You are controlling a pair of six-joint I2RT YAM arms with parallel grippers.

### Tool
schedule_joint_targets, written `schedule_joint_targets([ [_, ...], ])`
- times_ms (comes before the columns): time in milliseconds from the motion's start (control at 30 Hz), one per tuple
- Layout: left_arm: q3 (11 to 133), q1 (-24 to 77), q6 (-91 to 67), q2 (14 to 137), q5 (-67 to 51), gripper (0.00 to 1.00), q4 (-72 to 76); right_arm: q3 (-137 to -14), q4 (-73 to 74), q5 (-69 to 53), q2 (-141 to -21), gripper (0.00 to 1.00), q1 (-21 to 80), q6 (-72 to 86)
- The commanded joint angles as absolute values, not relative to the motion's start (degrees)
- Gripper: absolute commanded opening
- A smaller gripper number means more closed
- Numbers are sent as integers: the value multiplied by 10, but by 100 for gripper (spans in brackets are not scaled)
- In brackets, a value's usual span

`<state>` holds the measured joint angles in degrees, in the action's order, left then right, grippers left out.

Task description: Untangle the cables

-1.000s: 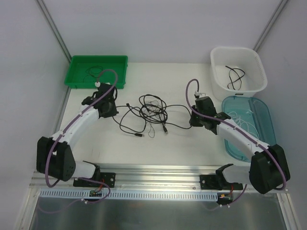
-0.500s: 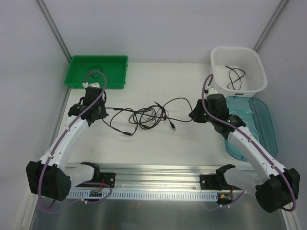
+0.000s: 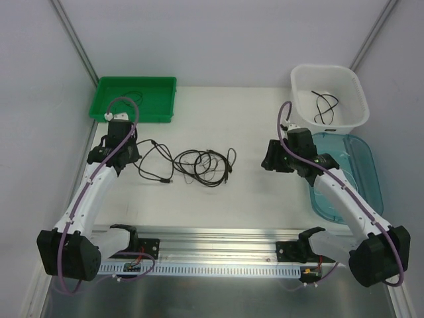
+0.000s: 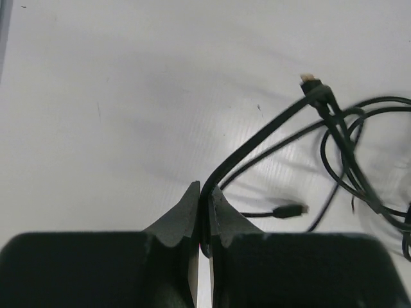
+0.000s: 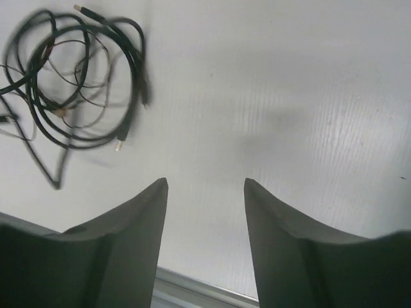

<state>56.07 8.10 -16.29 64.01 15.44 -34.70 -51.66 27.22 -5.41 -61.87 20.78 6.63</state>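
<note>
White arms (image 3: 83, 199), black joints (image 3: 66, 255), purple cables (image 3: 120, 100)

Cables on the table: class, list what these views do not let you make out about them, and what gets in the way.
Top view: the cable tangle is too small to count cords or trace crossings.
Left wrist view: the left gripper hides the near end of the pinched cable; the right edge cuts the tangle.
Right wrist view: the tangle is motion-blurred and cut by the left edge.

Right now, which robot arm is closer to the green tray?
Left. On the left arm, the jaws sit in front of the green tray, shut on a black cable. On the right arm, they hang open far across the table, beside the blue tray.
</note>
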Motion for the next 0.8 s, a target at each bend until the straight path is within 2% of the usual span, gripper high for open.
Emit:
schedule_joint_targets([
  [0,547,69,-134,602,99,0,-299,-522,303,-37,-643,56,245,33],
  [33,543,69,-130,592,80,0,-292,-528,297,-31,-650,62,282,24],
  [133,534,69,-121,577,13,0,-267,-566,292,-4,-669,67,336,11],
  [433,506,69,-110,528,-72,0,-222,-682,220,50,-756,68,488,-17],
  [633,509,69,-112,538,-100,0,-219,-743,154,-22,-842,66,532,-55],
  [767,510,69,-113,541,-103,0,-220,-794,116,-75,-906,61,544,-67],
])
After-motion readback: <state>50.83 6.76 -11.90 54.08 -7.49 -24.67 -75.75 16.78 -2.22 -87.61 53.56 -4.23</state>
